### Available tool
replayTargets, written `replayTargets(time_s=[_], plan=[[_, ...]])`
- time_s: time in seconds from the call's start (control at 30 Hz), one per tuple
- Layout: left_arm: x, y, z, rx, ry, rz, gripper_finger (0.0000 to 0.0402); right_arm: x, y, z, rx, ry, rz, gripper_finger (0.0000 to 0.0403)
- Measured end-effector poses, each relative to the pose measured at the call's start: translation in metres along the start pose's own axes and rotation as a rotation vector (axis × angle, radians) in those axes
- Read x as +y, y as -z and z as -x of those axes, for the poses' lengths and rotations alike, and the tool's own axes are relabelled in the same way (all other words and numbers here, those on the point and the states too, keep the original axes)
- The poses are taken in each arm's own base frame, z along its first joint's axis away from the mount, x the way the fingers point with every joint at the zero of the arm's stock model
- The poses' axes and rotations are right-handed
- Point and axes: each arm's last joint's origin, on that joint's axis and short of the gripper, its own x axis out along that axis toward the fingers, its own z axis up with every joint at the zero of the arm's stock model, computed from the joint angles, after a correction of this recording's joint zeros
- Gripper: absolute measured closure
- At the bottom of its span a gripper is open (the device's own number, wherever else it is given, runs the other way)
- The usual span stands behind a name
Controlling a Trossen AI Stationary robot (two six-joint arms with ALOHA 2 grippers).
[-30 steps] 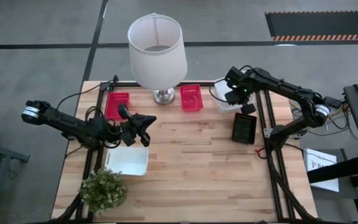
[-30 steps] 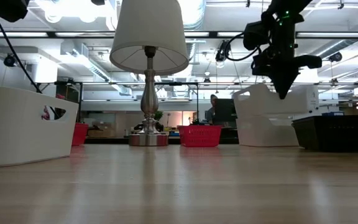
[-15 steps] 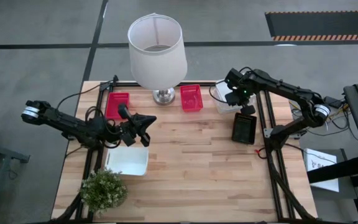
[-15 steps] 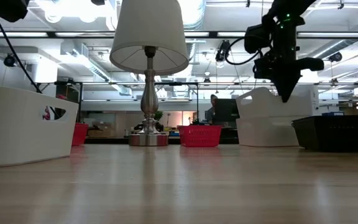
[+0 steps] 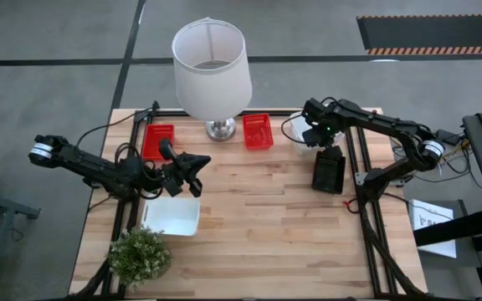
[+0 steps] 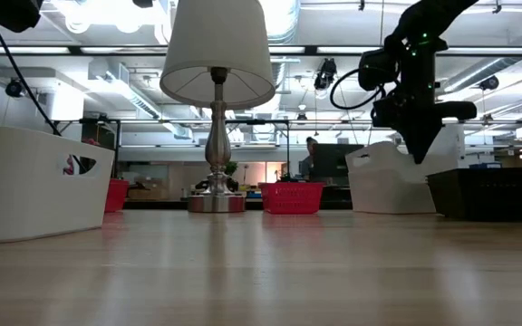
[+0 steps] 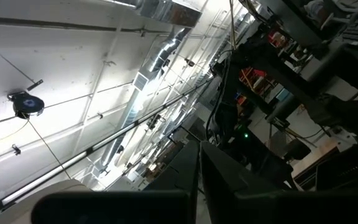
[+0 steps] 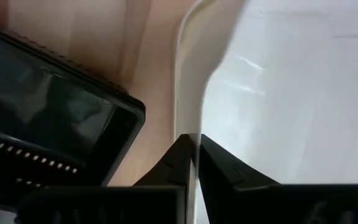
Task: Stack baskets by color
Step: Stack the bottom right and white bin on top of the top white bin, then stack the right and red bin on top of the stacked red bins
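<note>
right tool (image 8: 193, 155): pinching white basket (image 8: 291, 93) rim | black basket (image 5: 328, 171): long axis front-to-back | left tool (image 5: 192, 171): closed, empty

Grey floor (image 5: 48, 100), wood table (image 5: 258, 226), ceiling ducts (image 6: 143, 86) w/ lights.

Lamp (image 5: 212, 63) at table's (image 5: 274, 234) rear, basket (image 5: 257, 131) just right of its base, plant (image 5: 140, 255) at front left corner

**Four cameras, one table**

The high view looks straight down on the whole table (image 5: 258, 226). The low view looks level across it, sharing the lamp (image 5: 212, 67) (image 6: 217, 54). The left wrist camera faces the ceiling; the right wrist camera sits close above a white basket (image 8: 291, 93).
</note>
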Motion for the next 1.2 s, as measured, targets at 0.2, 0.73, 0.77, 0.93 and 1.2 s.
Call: replayTargets(time_s=[0.2,0.73,0.77,0.93,1.2], plan=[[0.0,0.0,0.0,0.0,0.0,0.0,0.0401,-0.001,0.0,0.001,-0.003,0.005,-0.024,0.0347],[0.0,0.0,0.0,0.0,0.001,0.0,0.0401,-0.013,-0.006,0.042,-0.065,0.047,-0.287,0.0276],[0.0,0.0,0.0,0.0,0.001,0.003,0.0401,-0.014,-0.007,0.044,-0.1,0.045,-0.357,0.0279],[-0.002,0.001,0.001,0.005,0.008,0.19,0.0401,0.001,-0.018,0.047,-0.202,0.104,-0.477,0.0329],[-0.013,0.007,0.001,0.049,0.065,0.448,0.0401,0.054,-0.048,0.046,-0.357,0.261,-0.374,0.039]])
